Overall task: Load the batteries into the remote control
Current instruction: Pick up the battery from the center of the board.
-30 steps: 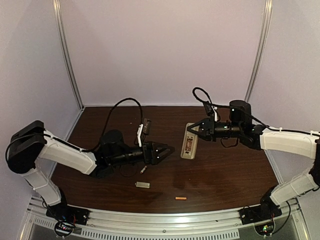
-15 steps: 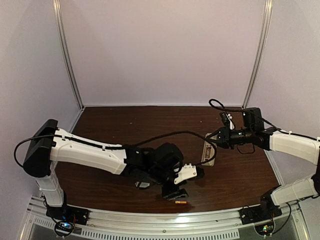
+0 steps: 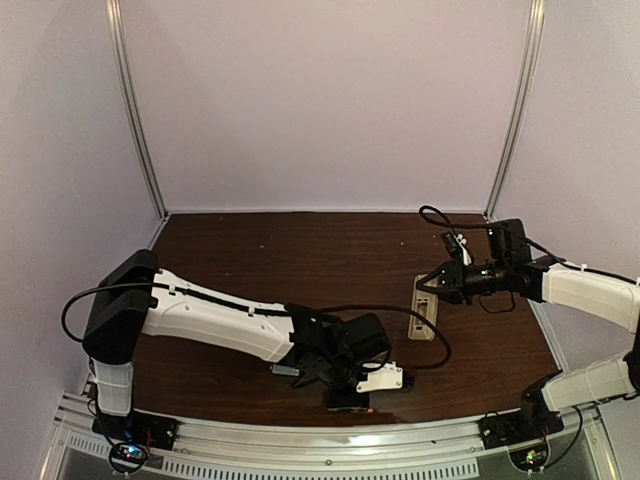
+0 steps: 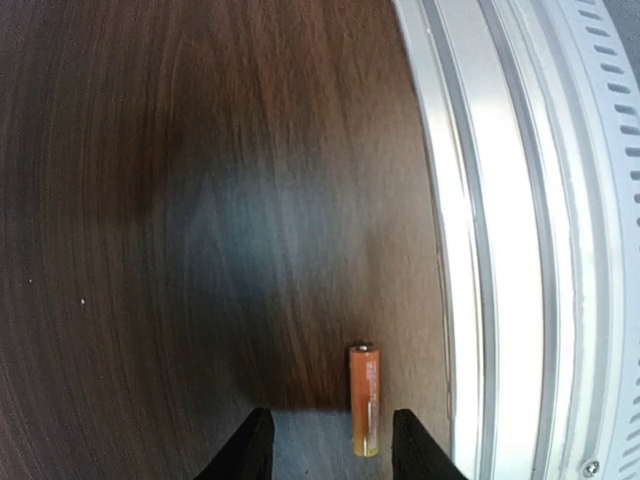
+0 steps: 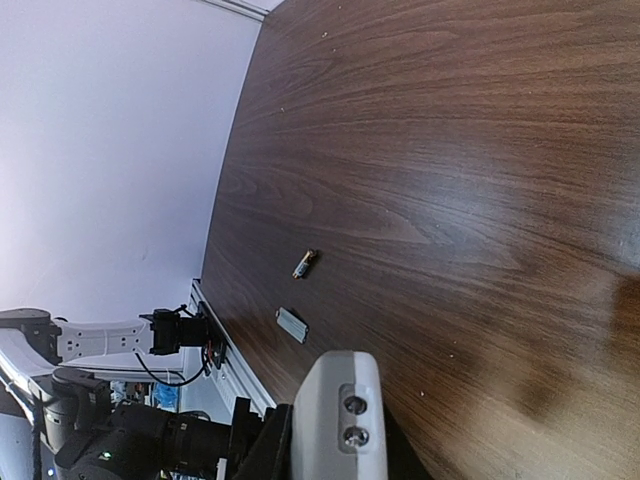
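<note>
The left hand (image 4: 332,448) hung low over the near edge of the desk (image 3: 250,260), its two fingers apart and planted either side of one battery (image 4: 365,400). They had hold of nothing. The battery lay flat between them, nearer one finger than the other, pointing along the gap, which looked to me like the line-up for a pinch across its width.

The right hand (image 3: 432,287) was clamped tight on one end of the remote control (image 3: 425,310), over on the right side of the desk, well away from the left arm. I took that as holding the handset steady so a cell could be brought to it. From where I stood I couldn't tell if its free end rested on the wood.

The second battery (image 5: 305,264) lay loose further in on the desk, with a small grey plate (image 5: 292,323) near it.

Room was tight at the pick. The metal rail (image 4: 500,200) ran just beside the battery, so one finger had only a thin strip of wood to work in, and a nudge might roll the cell against it. Between the two arms the dark wood was open, leaving a free path to carry the battery across.
</note>
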`<control>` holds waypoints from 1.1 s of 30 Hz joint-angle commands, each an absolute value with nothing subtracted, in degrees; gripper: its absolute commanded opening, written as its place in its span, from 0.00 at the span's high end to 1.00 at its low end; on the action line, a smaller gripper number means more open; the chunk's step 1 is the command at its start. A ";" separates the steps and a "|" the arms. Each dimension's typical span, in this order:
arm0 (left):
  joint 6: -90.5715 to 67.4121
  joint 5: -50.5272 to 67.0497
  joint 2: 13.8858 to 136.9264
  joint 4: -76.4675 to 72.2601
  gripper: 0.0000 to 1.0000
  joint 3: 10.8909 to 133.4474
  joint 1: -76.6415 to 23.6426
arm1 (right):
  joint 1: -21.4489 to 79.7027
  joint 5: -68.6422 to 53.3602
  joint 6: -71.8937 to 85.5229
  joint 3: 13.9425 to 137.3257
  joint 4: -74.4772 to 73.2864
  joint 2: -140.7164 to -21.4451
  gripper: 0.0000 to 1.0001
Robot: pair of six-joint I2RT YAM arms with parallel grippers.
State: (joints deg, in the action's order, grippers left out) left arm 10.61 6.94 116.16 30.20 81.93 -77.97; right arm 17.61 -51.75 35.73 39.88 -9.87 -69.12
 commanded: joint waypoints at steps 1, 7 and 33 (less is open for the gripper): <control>13.88 5.51 119.65 32.07 0.59 84.89 -79.20 | 17.14 -53.48 34.65 39.44 -10.63 -69.25 1.00; 15.02 6.18 122.00 33.29 0.65 85.91 -79.40 | 17.19 -53.62 34.41 39.62 -11.32 -69.21 1.00; 35.41 2.19 92.04 20.61 1.00 68.23 -79.58 | 34.70 -58.76 29.18 44.52 -23.03 -80.04 1.00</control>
